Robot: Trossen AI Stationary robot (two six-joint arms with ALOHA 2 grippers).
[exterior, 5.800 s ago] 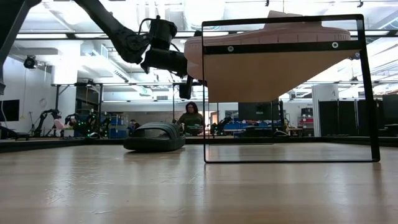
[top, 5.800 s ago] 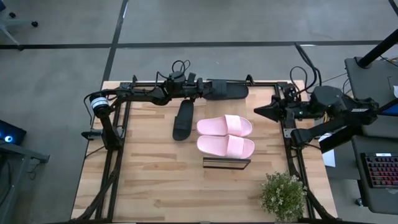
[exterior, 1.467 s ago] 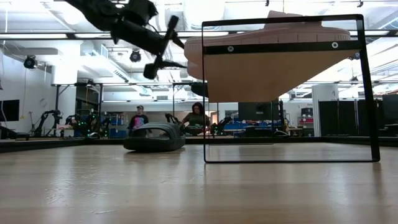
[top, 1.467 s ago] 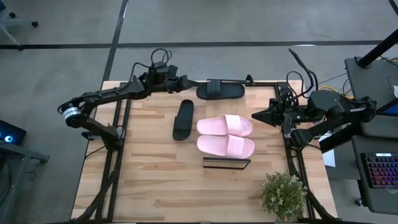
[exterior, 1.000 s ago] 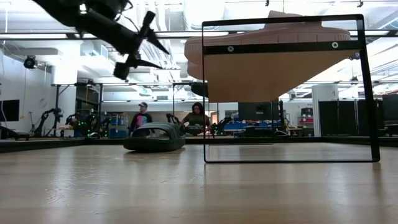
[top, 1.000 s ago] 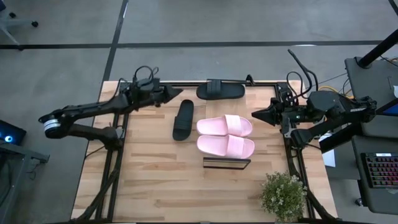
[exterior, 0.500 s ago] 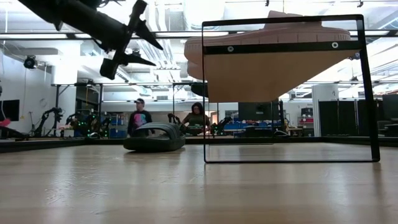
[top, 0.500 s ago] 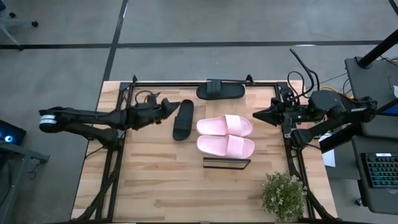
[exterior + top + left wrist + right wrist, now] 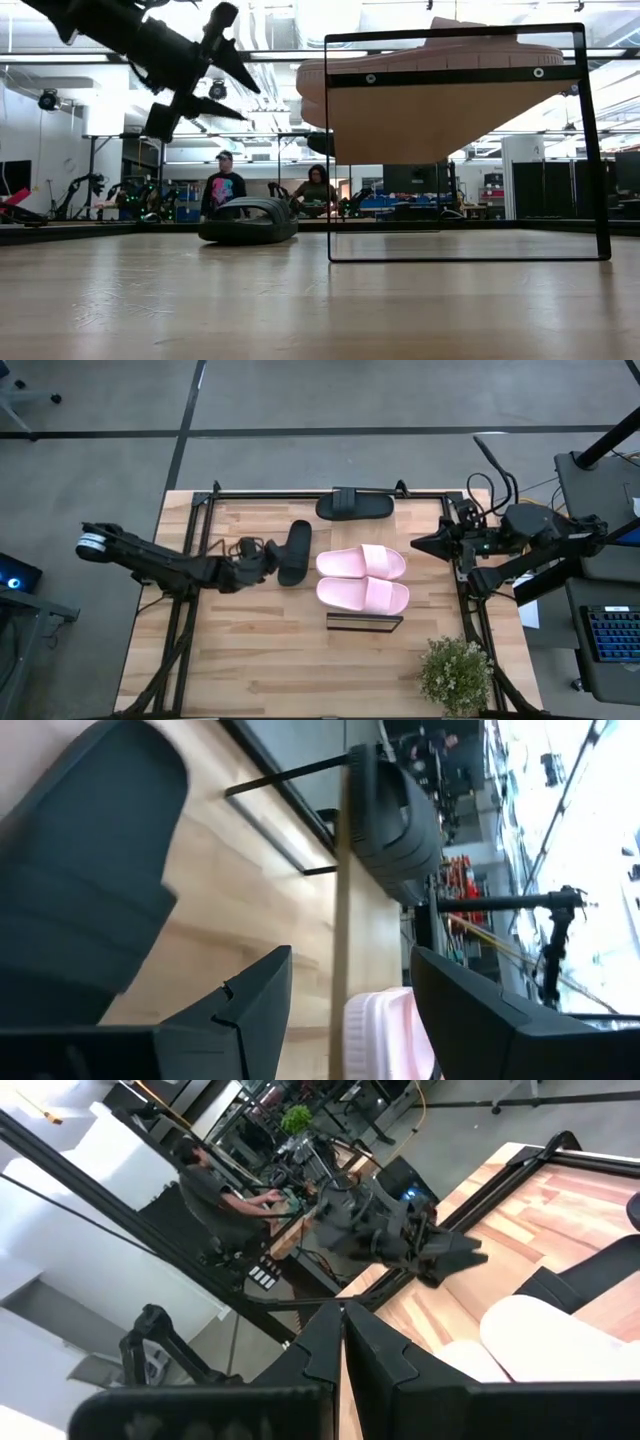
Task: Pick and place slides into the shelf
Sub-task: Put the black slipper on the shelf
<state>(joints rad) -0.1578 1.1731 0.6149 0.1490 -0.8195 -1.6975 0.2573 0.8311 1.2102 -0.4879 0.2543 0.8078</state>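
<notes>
On the light-wood tabletop (image 9: 250, 650), the left gripper (image 9: 268, 557) hovers spread and empty, centre-left, beside a black rubber slide sandal (image 9: 294, 553).

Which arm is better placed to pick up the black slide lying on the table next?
The left. Its pincer is open right beside the black slide on the table. The right pincer is shut and waits at the table's right edge, to the right of the pink slides.

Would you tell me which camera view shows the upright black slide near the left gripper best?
The high view: the black slide shows whole, just ahead of the left gripper. The left wrist view shows only its end, the low view only its side; the right wrist view shows an edge.
</notes>
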